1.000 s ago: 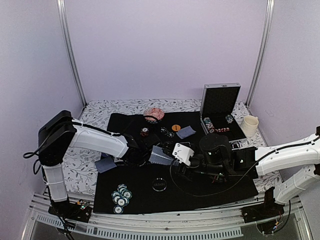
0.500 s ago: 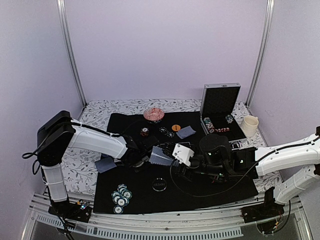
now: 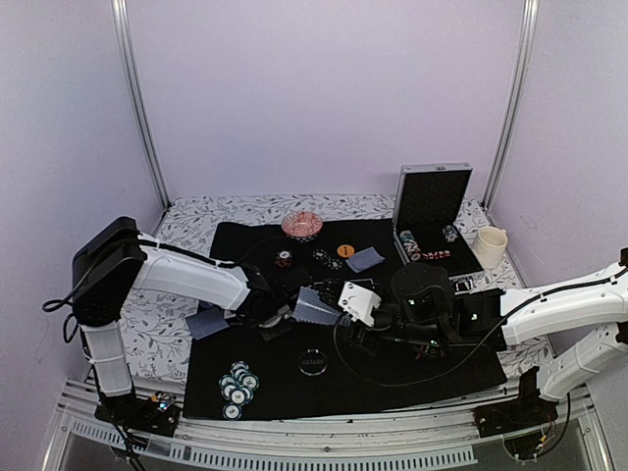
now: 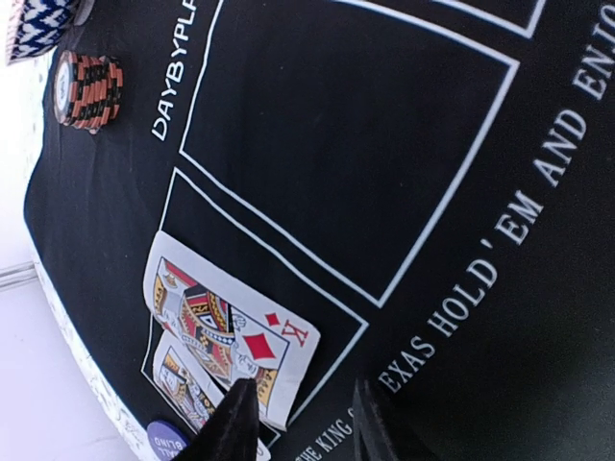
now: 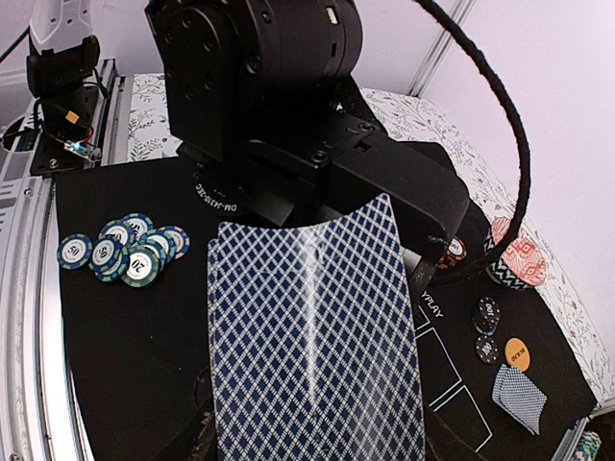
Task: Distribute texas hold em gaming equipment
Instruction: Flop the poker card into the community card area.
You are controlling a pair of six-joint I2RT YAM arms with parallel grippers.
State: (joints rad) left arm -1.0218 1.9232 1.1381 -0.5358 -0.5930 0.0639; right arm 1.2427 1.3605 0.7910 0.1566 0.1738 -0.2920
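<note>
My right gripper (image 3: 331, 312) is shut on a deck of blue diamond-backed cards (image 5: 313, 338), held over the middle of the black mat (image 3: 412, 368); the deck hides its fingers. My left gripper (image 4: 300, 427) is open and empty, low over the mat. Its left fingertip (image 4: 233, 420) overlaps the edge of a face-up king of diamonds (image 4: 226, 327), which lies over a second face card (image 4: 187, 376) beside a blue button (image 4: 165, 443). An orange-black chip stack (image 4: 88, 89) stands further off. Teal chips (image 3: 237, 382) lie at the near left, also in the right wrist view (image 5: 125, 250).
On the mat are a black button (image 3: 312, 363), an orange button (image 3: 345, 251), a small card pile (image 3: 365, 259), black chips (image 3: 325, 259) and a red chip stack (image 3: 302, 225). The open silver case (image 3: 432, 211) and a cream cup (image 3: 489, 245) stand back right. One card (image 3: 206, 321) lies at the mat's left edge.
My left gripper has shifted slightly toward the near side of the mat. The right gripper still holds the deck in the same place.
</note>
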